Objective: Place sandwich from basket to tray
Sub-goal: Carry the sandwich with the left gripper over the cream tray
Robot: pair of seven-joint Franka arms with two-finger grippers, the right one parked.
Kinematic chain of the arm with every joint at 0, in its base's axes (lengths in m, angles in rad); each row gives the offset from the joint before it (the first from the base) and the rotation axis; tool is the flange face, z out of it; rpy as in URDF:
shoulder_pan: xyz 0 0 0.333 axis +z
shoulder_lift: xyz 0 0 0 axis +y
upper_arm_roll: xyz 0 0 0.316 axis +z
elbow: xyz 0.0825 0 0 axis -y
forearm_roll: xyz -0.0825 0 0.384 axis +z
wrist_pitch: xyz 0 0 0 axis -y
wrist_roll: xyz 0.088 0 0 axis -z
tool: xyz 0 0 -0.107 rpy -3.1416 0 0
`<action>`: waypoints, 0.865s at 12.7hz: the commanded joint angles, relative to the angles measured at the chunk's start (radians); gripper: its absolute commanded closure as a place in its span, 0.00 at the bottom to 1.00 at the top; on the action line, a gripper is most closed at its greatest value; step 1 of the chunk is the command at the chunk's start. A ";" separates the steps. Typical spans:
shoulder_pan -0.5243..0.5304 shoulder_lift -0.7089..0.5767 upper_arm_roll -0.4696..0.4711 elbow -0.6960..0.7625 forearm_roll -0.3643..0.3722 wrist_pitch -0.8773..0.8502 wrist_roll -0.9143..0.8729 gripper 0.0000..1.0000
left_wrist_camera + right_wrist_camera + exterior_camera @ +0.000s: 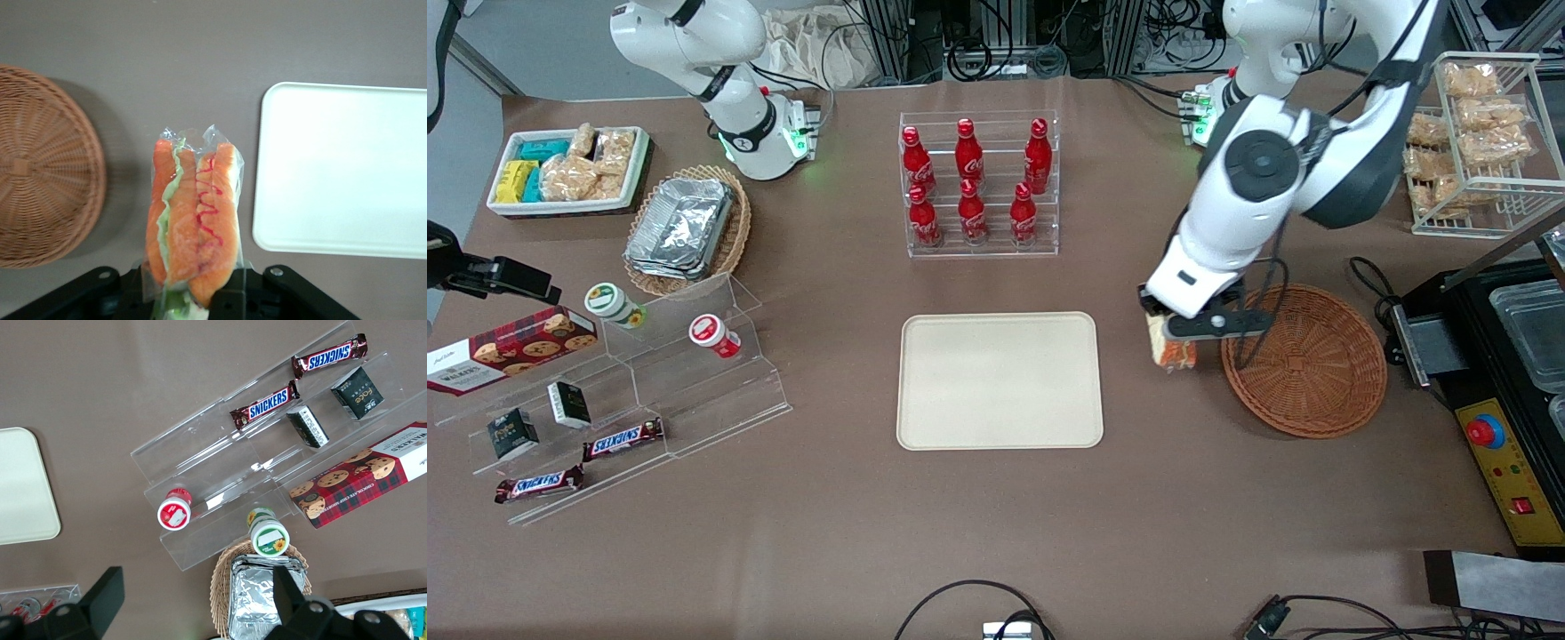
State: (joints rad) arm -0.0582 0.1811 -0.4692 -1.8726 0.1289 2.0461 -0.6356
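My gripper (1172,345) (193,297) is shut on the sandwich (1170,349) (195,217), an orange, red and green filled piece in clear wrap. It hangs above bare table between the basket and the tray. The reddish-brown woven basket (1307,360) (40,167) lies beside it toward the working arm's end and holds nothing. The cream tray (1000,380) (347,167) lies beside it toward the parked arm's end, with nothing on it.
A clear rack of red cola bottles (978,185) stands farther from the front camera than the tray. A black machine with a red button (1485,433) sits beside the basket. A clear tiered stand with snacks (618,382) and a tan basket of foil containers (685,227) lie toward the parked arm's end.
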 commanded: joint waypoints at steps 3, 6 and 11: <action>-0.106 0.175 -0.008 0.099 0.072 0.101 -0.082 0.76; -0.137 0.227 -0.008 0.101 0.078 0.150 -0.081 0.75; -0.186 0.348 -0.008 0.104 0.161 0.226 -0.096 0.74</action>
State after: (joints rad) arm -0.2240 0.4735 -0.4806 -1.8065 0.2535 2.2560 -0.7068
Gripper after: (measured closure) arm 0.740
